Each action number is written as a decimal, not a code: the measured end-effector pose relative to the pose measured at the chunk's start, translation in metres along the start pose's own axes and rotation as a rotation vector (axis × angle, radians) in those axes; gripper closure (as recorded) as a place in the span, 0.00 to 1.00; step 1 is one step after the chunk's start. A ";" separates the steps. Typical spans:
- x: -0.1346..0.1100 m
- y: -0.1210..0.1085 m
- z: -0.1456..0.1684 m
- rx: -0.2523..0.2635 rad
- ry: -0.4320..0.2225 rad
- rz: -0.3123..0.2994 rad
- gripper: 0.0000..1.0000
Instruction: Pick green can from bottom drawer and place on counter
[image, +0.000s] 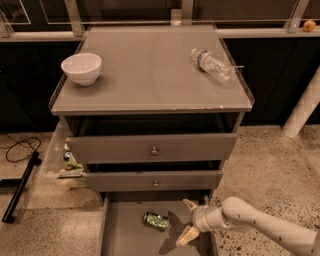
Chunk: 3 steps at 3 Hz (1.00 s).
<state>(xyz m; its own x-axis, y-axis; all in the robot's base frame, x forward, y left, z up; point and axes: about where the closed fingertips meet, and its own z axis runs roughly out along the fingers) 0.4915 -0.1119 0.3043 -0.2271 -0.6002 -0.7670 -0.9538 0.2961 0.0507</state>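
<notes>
The green can (155, 221) lies on its side in the open bottom drawer (125, 235), near the drawer's middle. My gripper (186, 220) is low over the drawer's right part, just right of the can and apart from it. Its two pale fingers (183, 235) are spread open and hold nothing. The white arm reaches in from the lower right. The counter (150, 75) is the glossy grey top of the cabinet above.
A white bowl (81, 68) stands at the counter's left. A clear plastic water bottle (212, 64) lies at its right rear. Two knobbed upper drawers (152, 148) stick out slightly above the bottom drawer. A clear bin with items (64, 165) hangs at the cabinet's left. A black cable lies on the floor at left.
</notes>
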 end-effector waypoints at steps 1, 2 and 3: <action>0.007 -0.006 0.029 0.019 0.001 -0.088 0.00; 0.014 -0.013 0.053 0.023 -0.008 -0.176 0.00; 0.014 -0.013 0.053 0.023 -0.008 -0.176 0.00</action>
<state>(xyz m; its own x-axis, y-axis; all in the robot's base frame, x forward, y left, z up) 0.5108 -0.0848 0.2585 -0.0549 -0.6383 -0.7678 -0.9740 0.2034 -0.0995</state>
